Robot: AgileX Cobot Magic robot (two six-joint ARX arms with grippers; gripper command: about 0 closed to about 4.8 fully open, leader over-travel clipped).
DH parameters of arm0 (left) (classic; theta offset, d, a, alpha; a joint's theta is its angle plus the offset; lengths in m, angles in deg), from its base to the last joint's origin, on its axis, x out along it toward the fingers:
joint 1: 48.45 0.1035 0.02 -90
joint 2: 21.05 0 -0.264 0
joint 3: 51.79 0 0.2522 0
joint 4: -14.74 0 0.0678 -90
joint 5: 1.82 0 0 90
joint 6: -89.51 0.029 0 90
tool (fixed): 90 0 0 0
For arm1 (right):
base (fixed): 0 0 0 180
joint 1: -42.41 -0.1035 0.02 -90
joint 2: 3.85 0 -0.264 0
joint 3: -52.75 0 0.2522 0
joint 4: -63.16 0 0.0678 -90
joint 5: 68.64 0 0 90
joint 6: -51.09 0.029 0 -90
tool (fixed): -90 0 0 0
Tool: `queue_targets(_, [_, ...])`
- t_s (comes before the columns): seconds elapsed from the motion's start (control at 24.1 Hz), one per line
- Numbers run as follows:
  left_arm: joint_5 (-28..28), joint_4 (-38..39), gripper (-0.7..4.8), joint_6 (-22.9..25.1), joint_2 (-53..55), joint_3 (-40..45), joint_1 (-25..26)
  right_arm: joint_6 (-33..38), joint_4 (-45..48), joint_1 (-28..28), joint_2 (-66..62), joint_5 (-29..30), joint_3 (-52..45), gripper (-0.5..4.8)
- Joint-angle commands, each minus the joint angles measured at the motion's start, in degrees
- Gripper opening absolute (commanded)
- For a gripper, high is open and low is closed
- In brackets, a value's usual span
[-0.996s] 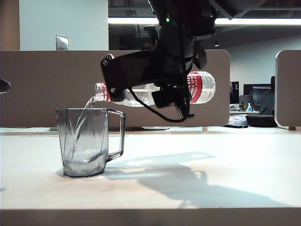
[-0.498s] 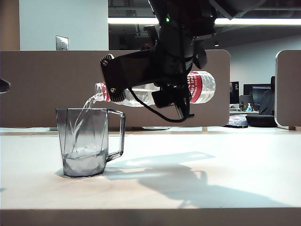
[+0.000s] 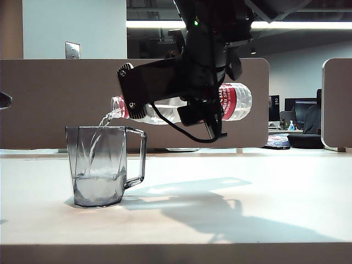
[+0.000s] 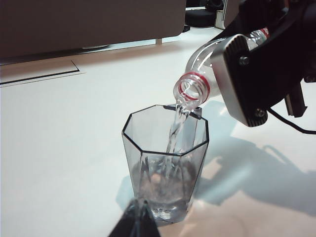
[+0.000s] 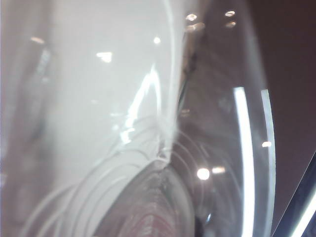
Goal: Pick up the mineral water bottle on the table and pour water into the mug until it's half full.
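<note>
Above the mug [image 3: 100, 165] on the counter [image 3: 247, 198], the right pincer [image 3: 181, 96] is clamped on the mineral water bottle [image 3: 234, 102], lying nearly level with its mouth over the rim, water [image 4: 175, 126] streaming in; the low left pincer [image 4: 136, 219] is shut.

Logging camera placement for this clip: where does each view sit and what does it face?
Exterior: low at the table front, level on the mug; right tool grips the mineral water bottle.
Left wrist: above, angled onto the mug; left tool tip shows.
Right wrist: pressed against the bottle.
Shared: the bottle.
</note>
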Motion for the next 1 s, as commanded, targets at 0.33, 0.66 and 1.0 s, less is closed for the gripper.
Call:
queue_targets(0.33, [0.0,-0.7,-0.05,0.0,0.1,-0.2,0.1,-1.2,2.8,-0.1,0.5,-0.5,0.6,2.12])
queue_targets(0.66, [0.0,-0.7,-0.05,0.0,0.1,-0.2,0.1,-1.3,2.7,-0.1,0.5,-0.5,0.6,2.12])
queue_targets(1.0, [0.0,-0.7,-0.05,0.0,0.1,-0.2,0.1,-1.3,2.7,-0.1,0.5,-0.5,0.6,2.12])
